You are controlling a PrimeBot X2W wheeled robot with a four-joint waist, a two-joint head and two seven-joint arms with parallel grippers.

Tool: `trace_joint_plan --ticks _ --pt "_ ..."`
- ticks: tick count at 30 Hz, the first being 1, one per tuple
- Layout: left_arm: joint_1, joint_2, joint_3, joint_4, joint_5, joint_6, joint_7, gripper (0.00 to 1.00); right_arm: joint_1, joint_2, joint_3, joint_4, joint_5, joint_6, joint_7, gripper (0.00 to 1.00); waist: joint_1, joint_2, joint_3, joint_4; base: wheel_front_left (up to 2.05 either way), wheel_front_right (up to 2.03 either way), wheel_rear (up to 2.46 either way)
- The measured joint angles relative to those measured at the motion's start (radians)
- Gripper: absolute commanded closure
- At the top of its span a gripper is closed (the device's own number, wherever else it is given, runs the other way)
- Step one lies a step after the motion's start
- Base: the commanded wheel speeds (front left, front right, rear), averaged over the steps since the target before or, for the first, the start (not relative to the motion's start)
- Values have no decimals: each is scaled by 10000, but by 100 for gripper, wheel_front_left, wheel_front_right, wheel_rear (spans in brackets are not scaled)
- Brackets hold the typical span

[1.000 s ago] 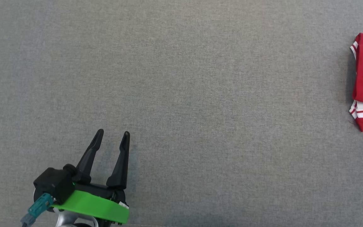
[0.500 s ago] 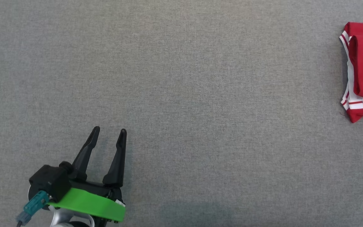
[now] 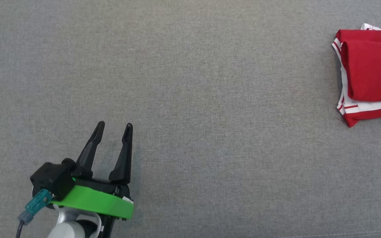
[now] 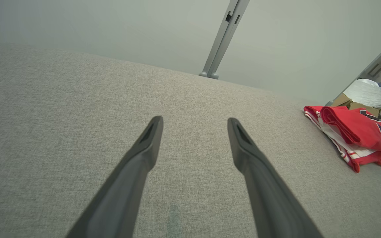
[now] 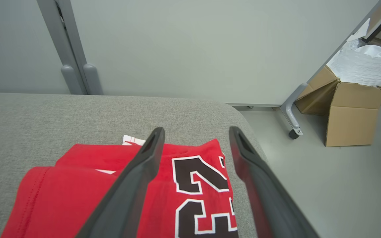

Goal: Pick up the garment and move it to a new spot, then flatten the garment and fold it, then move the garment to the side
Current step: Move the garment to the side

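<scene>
Black long-fingered left tool [image 3: 114,124] with green collar [image 3: 94,203], teal connector [image 3: 36,202].

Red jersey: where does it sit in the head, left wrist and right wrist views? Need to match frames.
Head view: red jersey at upper right, cut by the right edge.
Left wrist view: far right, mid-height.
Right wrist view: bottom left to centre, black numerals showing.
Shared landmark: grey fabric surface beneath it in all three.
</scene>
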Motion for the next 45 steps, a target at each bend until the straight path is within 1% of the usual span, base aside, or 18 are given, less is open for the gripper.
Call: trace_joint_plan --ticks 8,10,16,19,21,23,25,30,34,40,45 --pt "-379 -497 232 767 -282 -8 -420 0 -49 1131 502 -393 -146 222 -669 0 0 0 -758 -297 0 0 0" --pt "-438 -598 370 949 -334 -8 -533 0 -22 1457 614 -458 -159 224 -836 0 0 0 -971 -374 0 0 0" --pt "-473 -623 756 1592 -385 0 -813 0 416 2368 836 -635 -157 213 -1473 0 0 0 -1602 -609 0 0 0" --pt "-459 -631 867 1877 -416 4 -897 0 762 2673 947 -719 -192 194 -1837 0 0 0 -1905 -714 0 0 0" --pt "-417 -627 966 2052 -334 6 -932 0 999 2894 976 -834 -217 119 -2092 0 0 0 -2099 -774 0 0 0" --pt "-334 -616 1074 2228 -230 58 -986 0 1177 3039 1164 -978 -512 102 -2228 0 0 0 -2281 -823 0 0 0" --pt "-210 -619 1122 2368 -230 63 -1005 0 1340 3223 1154 -1170 -596 -35 -2349 0 0 0 -2449 -863 0 0 0" --pt "12 -652 1306 2516 -144 138 -1070 0 1796 3586 1116 -1567 -755 -228 -2412 0 0 0 -2762 -913 0 0 0" --pt "140 -746 1603 2594 -178 150 -1145 0 2131 3847 1005 -1860 -989 -291 -2460 0 0 0 -2856 -910 0 0 0" --pt "238 -846 1707 2826 -171 150 -1235 0 2871 4291 800 -2092 -1216 -318 -2483 0 0 0 -3043 -806 0 0 0" --pt "494 -872 1724 2876 -173 151 -1244 0 3359 4750 633 -2550 -1511 -318 -2485 0 0 0 -3242 -756 0 0 0"
